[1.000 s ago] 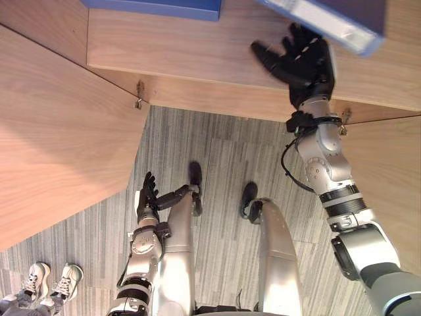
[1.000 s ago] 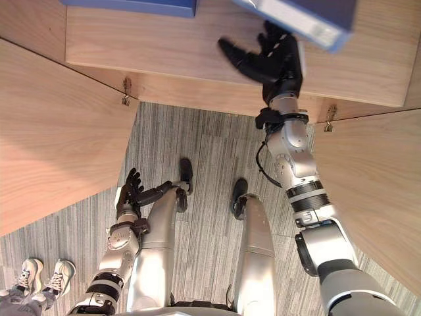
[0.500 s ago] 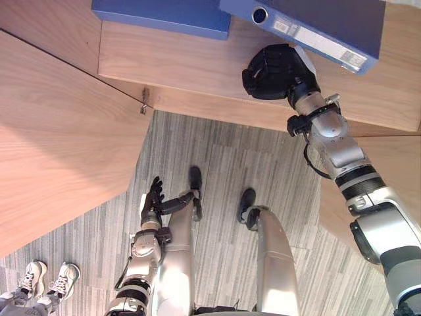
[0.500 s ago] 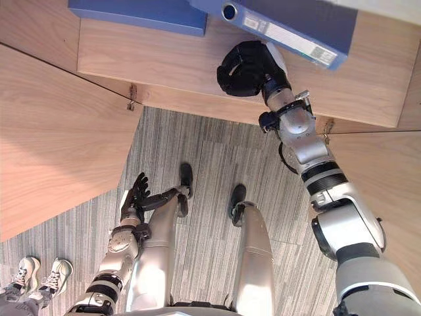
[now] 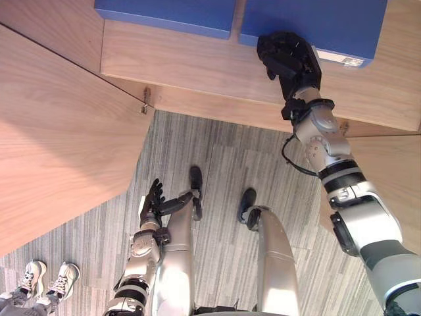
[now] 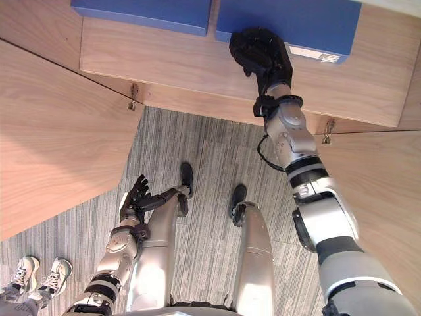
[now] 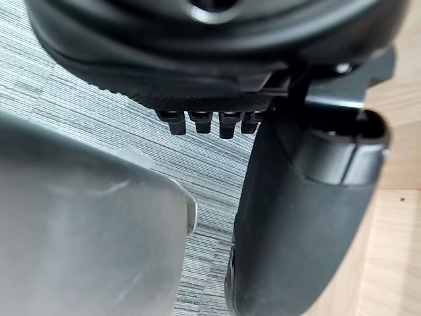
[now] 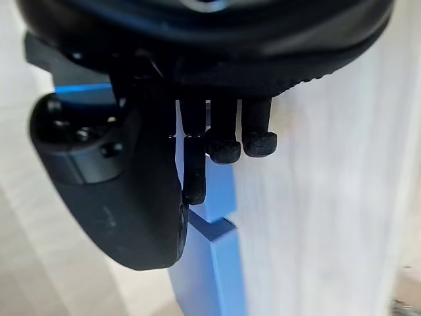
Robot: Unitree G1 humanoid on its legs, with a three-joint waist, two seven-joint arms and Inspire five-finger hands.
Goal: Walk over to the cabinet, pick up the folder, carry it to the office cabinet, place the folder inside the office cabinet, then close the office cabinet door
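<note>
At cabinet shelf [image 5: 184, 56] lip: presses closed right hand [image 5: 288, 58] against folder [image 5: 329, 23] edge, pushing it onto the shelf.

Blue folder [image 5: 342, 23], lying flat on the wooden cabinet shelf [image 5: 197, 59]

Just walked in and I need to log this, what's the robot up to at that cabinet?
The robot's right hand is up against the front edge of a blue folder lying flat on the cabinet shelf, beside a second blue folder. The left hand hangs open by its side. Both cabinet doors stand open, so closing is not yet done.
</note>
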